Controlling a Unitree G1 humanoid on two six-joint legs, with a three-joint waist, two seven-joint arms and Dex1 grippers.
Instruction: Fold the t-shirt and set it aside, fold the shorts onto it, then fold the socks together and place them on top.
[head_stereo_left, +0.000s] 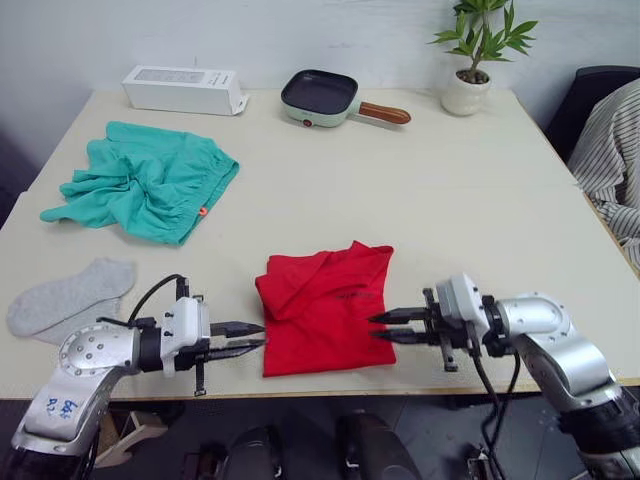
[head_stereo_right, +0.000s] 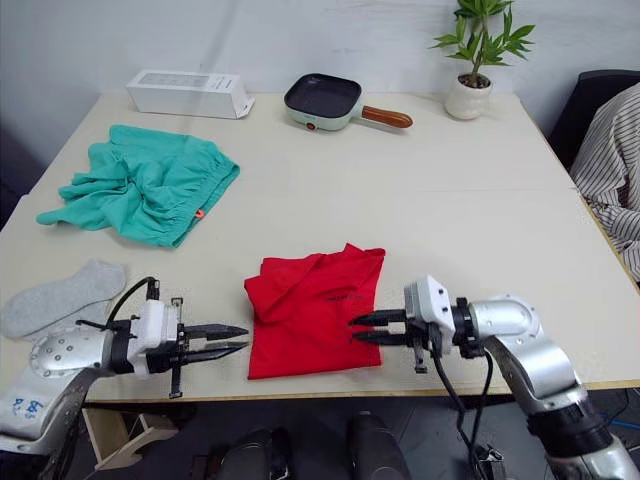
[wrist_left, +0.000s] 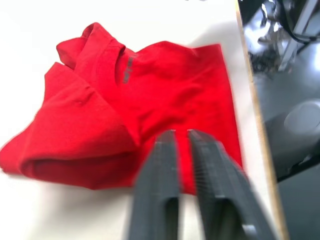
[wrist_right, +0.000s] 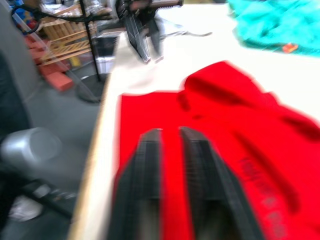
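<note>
On your far left, near the table's (head_stereo_left: 420, 190) near-left edge, the socks (head_stereo_left: 68, 298) lie flat as a light heather-grey pair, one overlapping the other, much smaller than the two garments. Beyond them, toward the far left of the table, the shorts (head_stereo_left: 145, 180) sit in a loose teal-green heap, the gathered waistband turned to the right and a tiny orange-red tag showing at the near right edge. A white box (head_stereo_left: 184, 90) stands past the shorts by the wall. Your left gripper (head_stereo_left: 250, 337) hovers at the near edge just left of the t-shirt, its two black fingers pointing right and parted by a narrow gap, pinching nothing. The t-shirt (head_stereo_left: 325, 305) lies at the near centre of the table, bright red, folded into a rough rectangle with its near edge straight and its far-left corner bunched in soft rolls; the neckline fold and a dark mark show on top. Farther back, a small green pan with a brown handle (head_stereo_left: 330, 100) rests near the wall. Your right gripper (head_stereo_left: 385, 328) reaches in from the right with its tips over the shirt's right edge, fingers slightly apart, holding nothing. A potted plant (head_stereo_left: 475, 60) stands at the far right.
</note>
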